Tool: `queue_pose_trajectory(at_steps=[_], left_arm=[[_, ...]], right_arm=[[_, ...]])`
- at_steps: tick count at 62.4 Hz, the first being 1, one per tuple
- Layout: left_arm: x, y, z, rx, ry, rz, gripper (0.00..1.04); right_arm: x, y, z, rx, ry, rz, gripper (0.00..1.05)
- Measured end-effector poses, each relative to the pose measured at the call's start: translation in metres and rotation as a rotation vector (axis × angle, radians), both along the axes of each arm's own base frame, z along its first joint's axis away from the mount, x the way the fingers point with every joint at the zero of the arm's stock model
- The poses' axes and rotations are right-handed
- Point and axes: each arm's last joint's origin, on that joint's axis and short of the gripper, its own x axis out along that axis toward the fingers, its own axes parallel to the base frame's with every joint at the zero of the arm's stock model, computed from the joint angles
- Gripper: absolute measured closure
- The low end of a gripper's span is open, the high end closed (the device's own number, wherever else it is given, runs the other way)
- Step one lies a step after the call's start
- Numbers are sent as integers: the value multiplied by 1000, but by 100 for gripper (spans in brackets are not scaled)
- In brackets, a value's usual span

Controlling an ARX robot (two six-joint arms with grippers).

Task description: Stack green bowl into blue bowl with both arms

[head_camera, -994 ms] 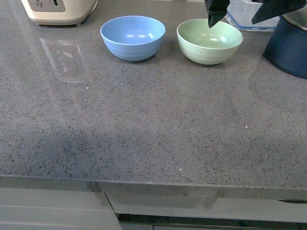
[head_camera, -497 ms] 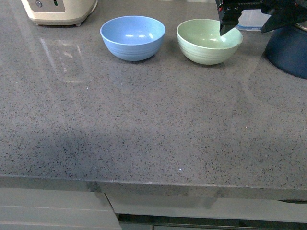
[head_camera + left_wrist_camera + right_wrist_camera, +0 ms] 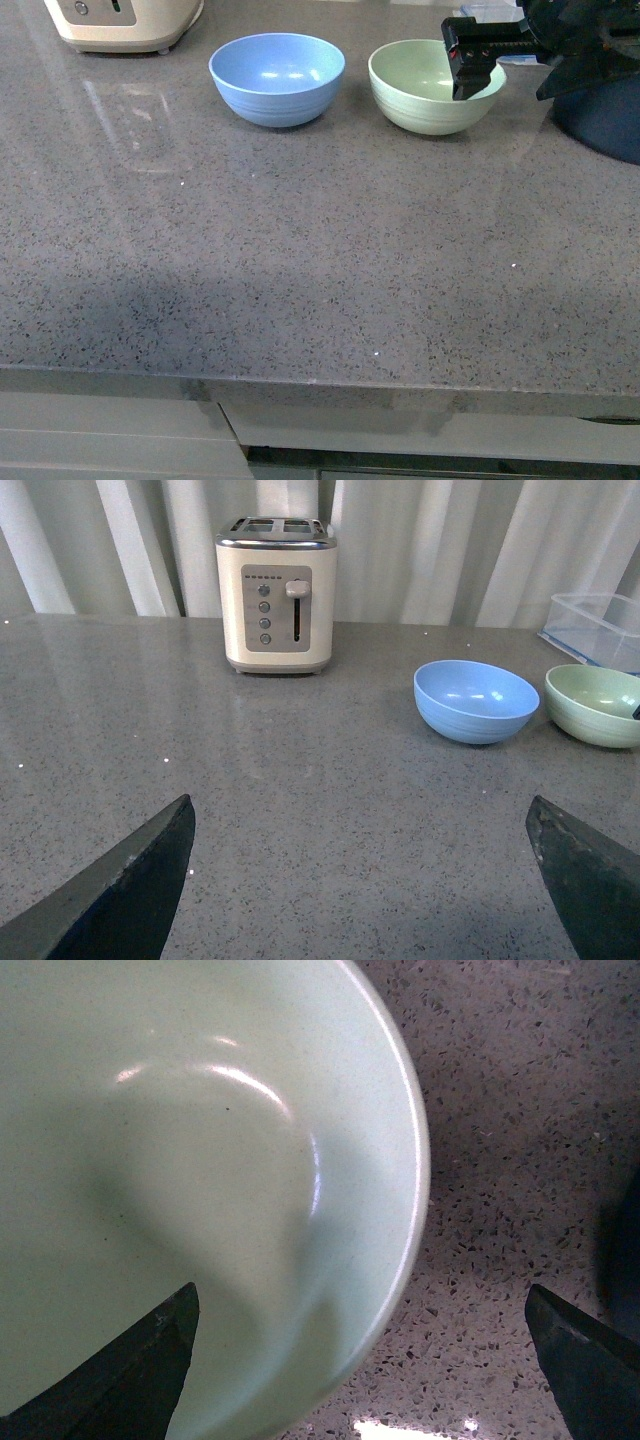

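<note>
**Right gripper straddles the green bowl's rim; grasp not yet made**

Front view: the blue bowl (image 3: 277,78) and the green bowl (image 3: 425,95) stand upright at the far side of the desk (image 3: 300,280), blue on the left, near each other but apart. The right gripper (image 3: 505,85) sits at the green bowl's right rim. One finger is inside the bowl, the other outside it, toward the dark pot (image 3: 610,110). The step in hand looks like grasping the green bowl.

Left wrist view: the left gripper (image 3: 360,900) is spread wide and empty over bare desk, well apart from both bowls. A toaster (image 3: 277,595) stands farther off.

Right wrist view: the gripper is wide, with the bowl's wall between its fingers, and no contact is visible. The next move calls for pinching the rim, lifting, and carrying the bowl left over the blue bowl.
</note>
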Motion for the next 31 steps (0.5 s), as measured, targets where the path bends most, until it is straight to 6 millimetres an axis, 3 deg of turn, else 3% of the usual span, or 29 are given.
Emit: queue_pose_trajectory(at_steps=[25,31], left_arm=[[0,0,0,0,0,0,7],[0,0,0,0,0,0,7]], right_arm=[[-11,14,-17,41,60,35,10],[-17,17,-24,43,76,40,22]])
